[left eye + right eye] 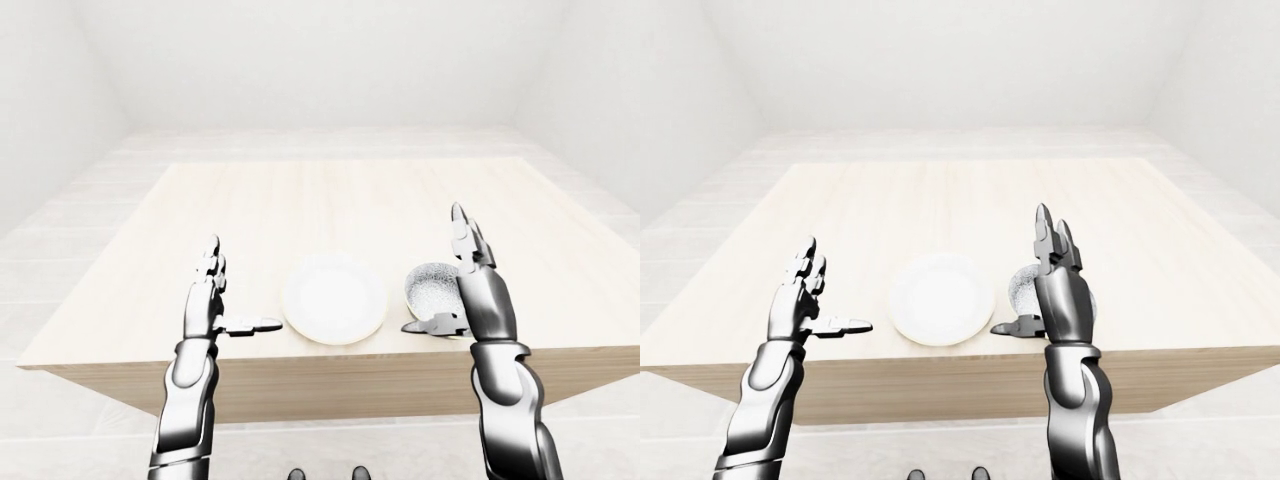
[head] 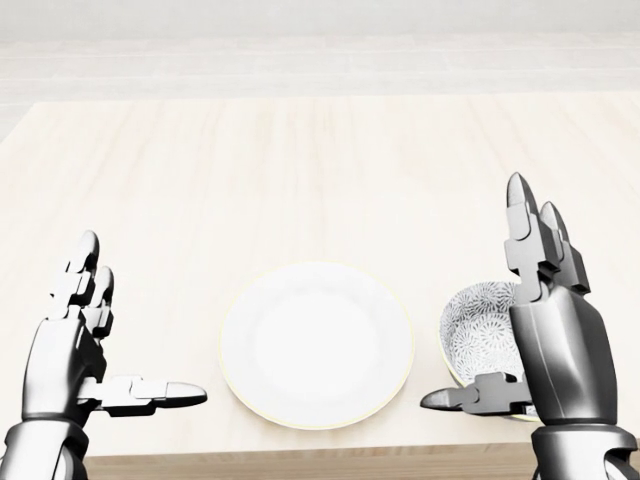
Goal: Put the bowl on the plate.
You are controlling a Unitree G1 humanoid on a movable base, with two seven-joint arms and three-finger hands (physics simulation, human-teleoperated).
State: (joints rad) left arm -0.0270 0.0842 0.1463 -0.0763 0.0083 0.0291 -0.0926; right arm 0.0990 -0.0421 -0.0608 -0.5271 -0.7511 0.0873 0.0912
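Observation:
A plain white plate (image 2: 316, 343) lies on the wooden table (image 2: 300, 170) near its bottom edge in the head view. To its right sits a bowl (image 2: 478, 330) with a speckled grey-white inside, partly hidden by my right hand. My right hand (image 2: 500, 330) stands open over the bowl's right side, fingers pointing up and thumb stretched left along the bowl's lower rim, not closed round it. My left hand (image 2: 125, 335) is open at the plate's left, palm facing inward, thumb pointing toward the plate, holding nothing.
The light wood table (image 1: 330, 200) stretches away toward the top of the views. White floor and white walls (image 1: 320, 60) surround it. The table's near edge (image 1: 330, 360) runs just below the plate and bowl.

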